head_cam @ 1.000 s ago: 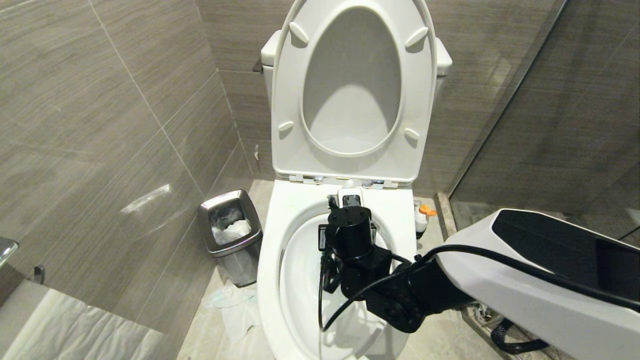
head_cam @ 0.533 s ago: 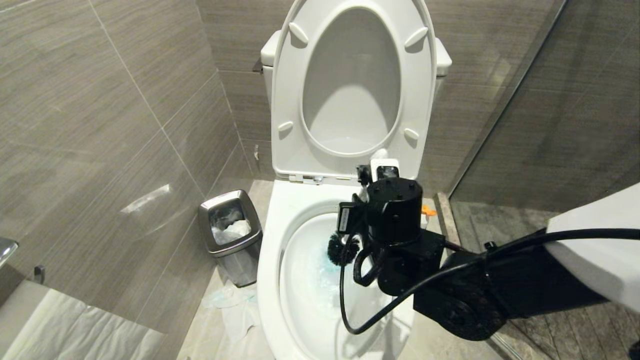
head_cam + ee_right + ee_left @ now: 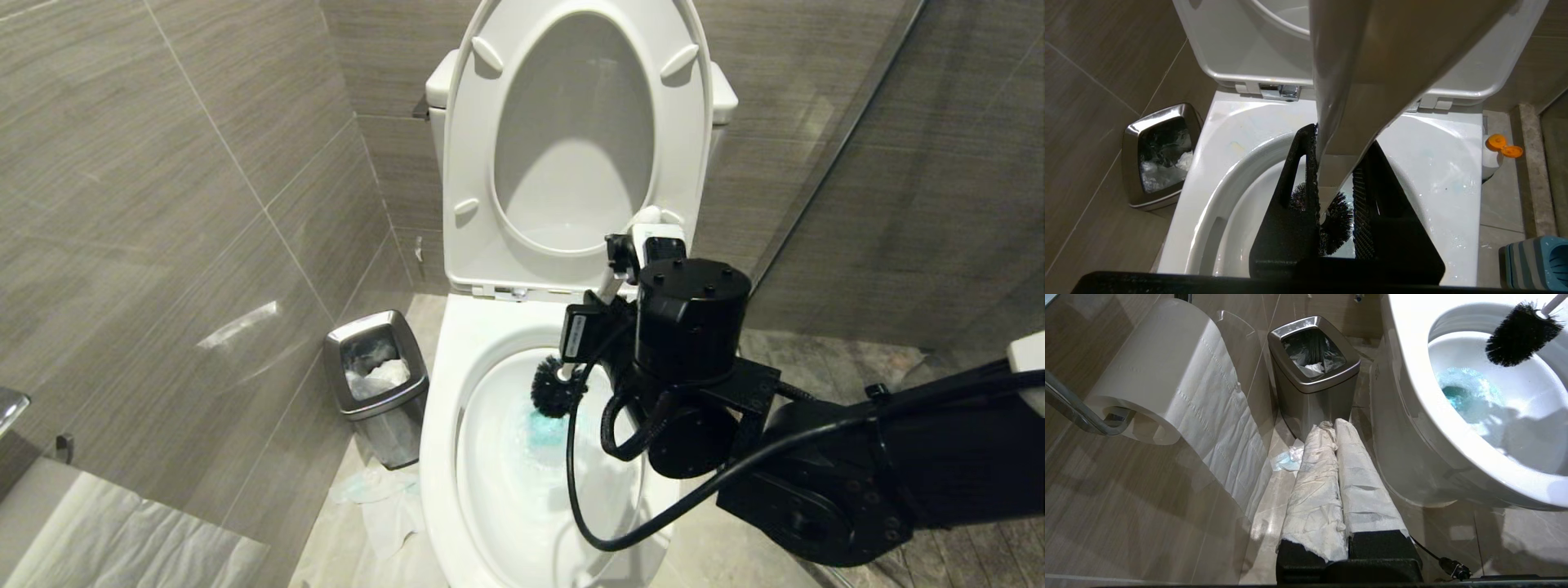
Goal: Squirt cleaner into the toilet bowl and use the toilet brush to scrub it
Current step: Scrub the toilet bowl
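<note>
Right gripper (image 3: 1335,179) pinches the slim whitish handle of the black-bristled toilet brush (image 3: 557,387), head raised above teal-blue water inside the glossy white ceramic toilet bowl (image 3: 473,343). Left gripper (image 3: 1337,457), pressed together w/ paper-wrapped fingers, sits low beside the bowl, nr the steel bin (image 3: 1312,371).

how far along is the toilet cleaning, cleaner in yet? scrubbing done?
Cleaner is in: teal-blue liquid pools in the toilet bowl, and the cleaner bottle stands on the floor beside it. In hand: the right gripper grips the toilet brush, bristles above the water. Left: possibly more scrubbing, then returning the brush to its holder.
</note>
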Available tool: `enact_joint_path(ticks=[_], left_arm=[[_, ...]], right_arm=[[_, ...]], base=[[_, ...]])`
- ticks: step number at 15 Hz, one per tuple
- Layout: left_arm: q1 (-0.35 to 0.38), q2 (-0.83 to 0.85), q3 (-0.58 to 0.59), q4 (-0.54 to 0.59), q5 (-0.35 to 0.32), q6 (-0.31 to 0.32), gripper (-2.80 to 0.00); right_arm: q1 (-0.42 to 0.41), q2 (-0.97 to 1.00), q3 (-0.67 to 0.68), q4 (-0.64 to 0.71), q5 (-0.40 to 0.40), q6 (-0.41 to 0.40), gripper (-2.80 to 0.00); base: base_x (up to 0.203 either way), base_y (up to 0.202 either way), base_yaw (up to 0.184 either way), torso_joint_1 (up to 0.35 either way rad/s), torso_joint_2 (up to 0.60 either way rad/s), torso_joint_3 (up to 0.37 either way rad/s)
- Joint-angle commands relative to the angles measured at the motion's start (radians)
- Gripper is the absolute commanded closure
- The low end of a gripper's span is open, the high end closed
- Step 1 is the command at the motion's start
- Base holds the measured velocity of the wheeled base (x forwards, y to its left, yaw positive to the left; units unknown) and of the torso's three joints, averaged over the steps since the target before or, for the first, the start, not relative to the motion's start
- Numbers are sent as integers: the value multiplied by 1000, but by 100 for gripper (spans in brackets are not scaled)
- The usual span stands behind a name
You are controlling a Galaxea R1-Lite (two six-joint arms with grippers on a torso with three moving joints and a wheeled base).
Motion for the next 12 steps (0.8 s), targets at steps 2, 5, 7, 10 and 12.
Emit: enact_joint_path(ticks=[2,5,7,10,12], left_arm=[[0,0,0,0,0,0,0],[0,0,0,0,0,0,0],[0,0,0,0,0,0,0],[0,0,0,0,0,0,0],[0,0,0,0,0,0,0]], right_arm=[[5,79,-60,-5,-2,-11,0],[9,189,-161,-4,0,-23,0],[9,259,-246,-1,0,-33,0],[8,327,-331,25,0,-34,0],[5,353,-361,36,0,-35,0]], base=[[0,0,0,0,0,0],[0,0,0,0,0,0],[0,0,0,0,0,0],[0,0,0,0,0,0],[0,0,0,0,0,0]])
